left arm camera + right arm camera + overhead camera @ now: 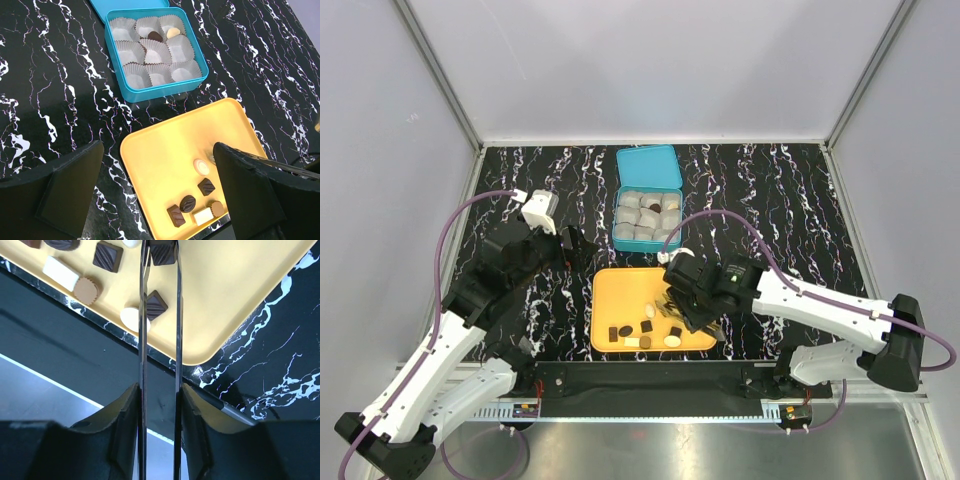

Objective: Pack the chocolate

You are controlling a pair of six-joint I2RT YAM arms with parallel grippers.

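Tweezers point(178, 340) of thin metal sit clamped in the right pincer point(159, 390), tips bracketing a dark brown square chocolate point(162, 255). Left pincer point(155, 195) hovers released, spread wide, arm stretched forward.

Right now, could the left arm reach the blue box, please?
Probably yes: the left gripper hangs open near the box, nothing standing between them; the right gripper is over the tray, clear of that path.

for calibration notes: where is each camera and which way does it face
Top external: above, behind the bases, facing down on the table; left arm, right arm show.
Left wrist: on the left hand, facing down at orange tray, blue box; open fingers show.
Right wrist: on the right hand, facing the tray's near edge; thin blades show.
Both wrist views share the chocolates.
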